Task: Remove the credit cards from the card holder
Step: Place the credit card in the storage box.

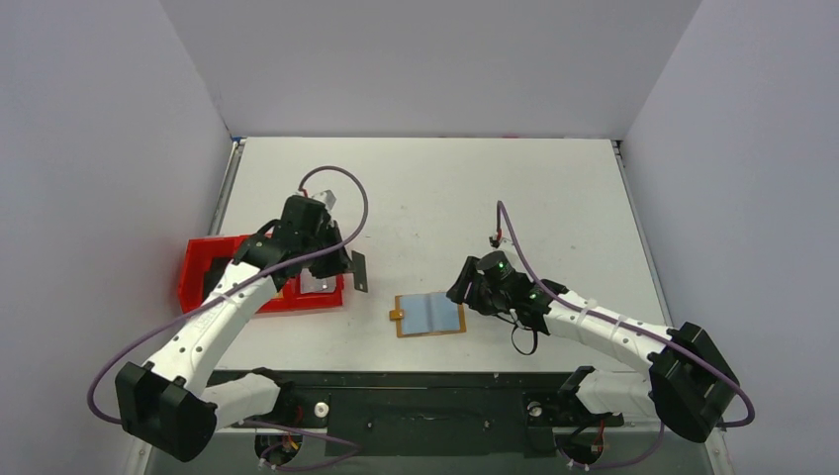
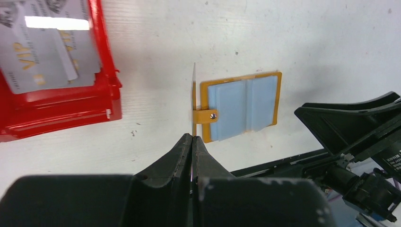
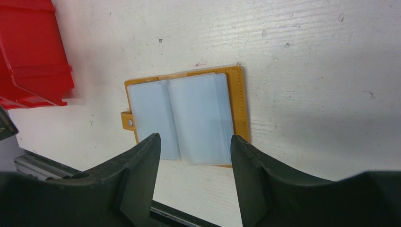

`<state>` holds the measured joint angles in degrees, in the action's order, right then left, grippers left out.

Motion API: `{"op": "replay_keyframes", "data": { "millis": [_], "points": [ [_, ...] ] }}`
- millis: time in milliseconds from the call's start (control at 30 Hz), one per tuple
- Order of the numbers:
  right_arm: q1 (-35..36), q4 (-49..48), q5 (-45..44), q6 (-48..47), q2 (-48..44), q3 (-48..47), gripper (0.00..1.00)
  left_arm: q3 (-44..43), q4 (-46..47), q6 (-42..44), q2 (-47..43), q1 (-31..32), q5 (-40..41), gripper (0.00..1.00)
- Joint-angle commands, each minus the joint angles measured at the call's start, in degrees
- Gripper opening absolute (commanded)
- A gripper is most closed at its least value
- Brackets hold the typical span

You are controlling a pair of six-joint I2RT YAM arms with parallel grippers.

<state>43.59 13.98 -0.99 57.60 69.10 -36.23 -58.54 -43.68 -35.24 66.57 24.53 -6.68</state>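
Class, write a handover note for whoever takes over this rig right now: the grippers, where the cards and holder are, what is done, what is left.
Left gripper: shut on one card, held on edge near the red tray.
Right gripper: open, holding nothing, over the holder's near edge.
Holder: lying open on the table between the arms.
Done: silver cards lie in the tray.
Left: probably drop the held card in the tray. Then check the holder's pale blue pockets, as it is unclear whether cards are inside.

Bright, even overhead light; white glare streak across the cards (image 2: 45, 47); near jaws softly blurred.
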Motion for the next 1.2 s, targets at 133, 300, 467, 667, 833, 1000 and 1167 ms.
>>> {"op": "replay_keyframes", "data": {
  "millis": [133, 300, 467, 667, 833, 1000, 1167],
  "points": [
    [0.33, 1.5, -1.63, -2.62, -1.88, -3.4, 0.53, -7.9, -9.83, 2.59, -2.57, -3.93, 18.06, 0.0],
    [0.2, 1.99, -0.22, -4.26, -1.21, -4.65, 0.53, -10.06, -11.18, 2.32, -0.54, -10.49, 23.84, 0.0],
    [0.22, 2.39, 3.03, -6.54, 0.18, -5.52, 0.53, -12.82, -10.85, 3.5, 4.35, -16.69, 31.71, 0.0],
    [0.2, 4.6, 5.52, -9.3, -0.08, -5.57, 0.52, -17.08, -12.92, 6.22, 11.01, -19.93, 46.15, 0.0],
    [0.19, 7.67, 5.91, -11.09, -2.03, -5.19, 0.52, -19.08, -14.32, 8.04, 16.69, -22.53, 55.81, 0.0],
    [0.24, 9.98, 5.65, -12.34, -4.07, -4.71, 0.52, -18.78, -13.61, 9.22, 20.92, -23.98, 59.44, 0.0],
    [0.02, 11.56, 4.77, -12.69, -5.67, -3.78, 0.52, -18.23, -12.04, 9.78, 26.6, -26.51, 61.46, 0.0]
  ]
}}
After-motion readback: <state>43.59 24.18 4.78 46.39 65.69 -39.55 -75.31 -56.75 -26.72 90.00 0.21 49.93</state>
